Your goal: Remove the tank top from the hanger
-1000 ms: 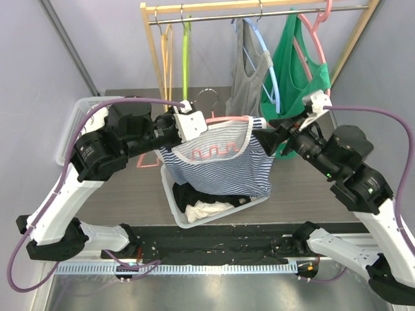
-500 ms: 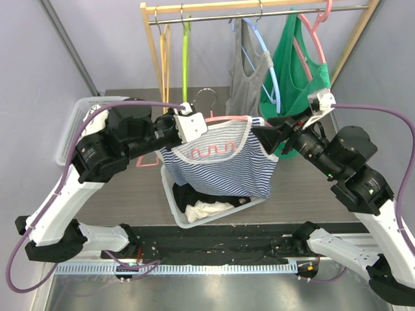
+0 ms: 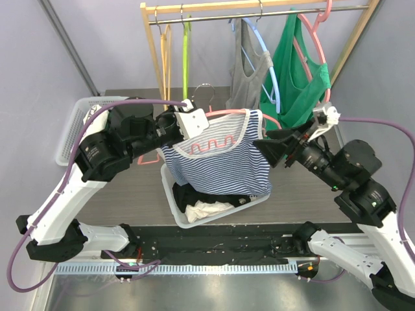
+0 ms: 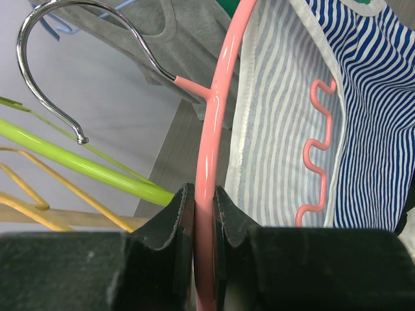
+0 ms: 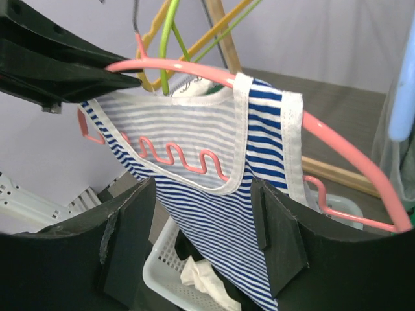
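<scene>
A blue-and-white striped tank top point(image 3: 220, 162) hangs on a pink hanger point(image 3: 228, 114) above a basket. My left gripper point(image 3: 188, 122) is shut on the hanger's rod, just below its metal hook point(image 4: 52, 65); in the left wrist view the rod point(image 4: 211, 129) runs between the shut left gripper point(image 4: 204, 201). My right gripper point(image 3: 267, 146) is open at the tank top's right edge. In the right wrist view the striped cloth point(image 5: 207, 194) hangs in front of the open right gripper point(image 5: 204, 240), and neither finger presses it. Both straps lie over the hanger point(image 5: 168, 65).
A white basket point(image 3: 170, 194) with dark and white clothes stands under the tank top. Behind is a wooden rack point(image 3: 259, 8) with a grey top point(image 3: 246, 78), a green top point(image 3: 295, 78) and yellow and green hangers point(image 3: 185, 58). Another white basket point(image 3: 72, 133) sits at left.
The right gripper has shifted and turned slightly near the tank top's right edge. The left gripper has kept the hanger at the same height, and the cloth now hangs narrower.
</scene>
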Robot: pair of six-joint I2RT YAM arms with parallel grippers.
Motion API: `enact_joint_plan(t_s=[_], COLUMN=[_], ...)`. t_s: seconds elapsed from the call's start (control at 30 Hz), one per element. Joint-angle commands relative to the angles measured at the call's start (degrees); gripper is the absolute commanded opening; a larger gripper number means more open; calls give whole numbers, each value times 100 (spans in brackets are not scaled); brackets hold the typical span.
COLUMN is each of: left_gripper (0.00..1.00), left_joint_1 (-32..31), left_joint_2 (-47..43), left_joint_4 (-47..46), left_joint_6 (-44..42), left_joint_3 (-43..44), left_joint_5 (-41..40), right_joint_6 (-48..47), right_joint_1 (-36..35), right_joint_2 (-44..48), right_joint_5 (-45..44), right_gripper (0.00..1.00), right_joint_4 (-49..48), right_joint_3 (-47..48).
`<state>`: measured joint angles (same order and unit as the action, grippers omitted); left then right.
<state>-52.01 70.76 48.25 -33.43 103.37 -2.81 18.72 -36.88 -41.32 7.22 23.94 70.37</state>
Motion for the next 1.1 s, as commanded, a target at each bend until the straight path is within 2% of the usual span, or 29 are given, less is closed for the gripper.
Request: enact_joint_plan(t_s=[0.0, 0.27, 0.63, 1.07], left_gripper=[1, 1, 1, 0], left_joint_1=[-2, -11, -11, -2], left_joint_2=[-45, -1, -27, -80], left_joint_4=[-448, -194, -62, -26], left_joint_6=[117, 223, 179, 179], left_joint_3=[306, 543, 517, 570], left_joint_5=[131, 483, 509, 553], right_joint_6=[237, 176, 18, -97], right_joint_1=[15, 15, 15, 15], right_joint_2=[-166, -236, -87, -192], right_joint_5=[192, 112, -160, -213], right_gripper=[68, 68, 74, 75], right_joint_4=[-434, -575, -364, -241], right_joint_3=[-129, -173, -190, -138])
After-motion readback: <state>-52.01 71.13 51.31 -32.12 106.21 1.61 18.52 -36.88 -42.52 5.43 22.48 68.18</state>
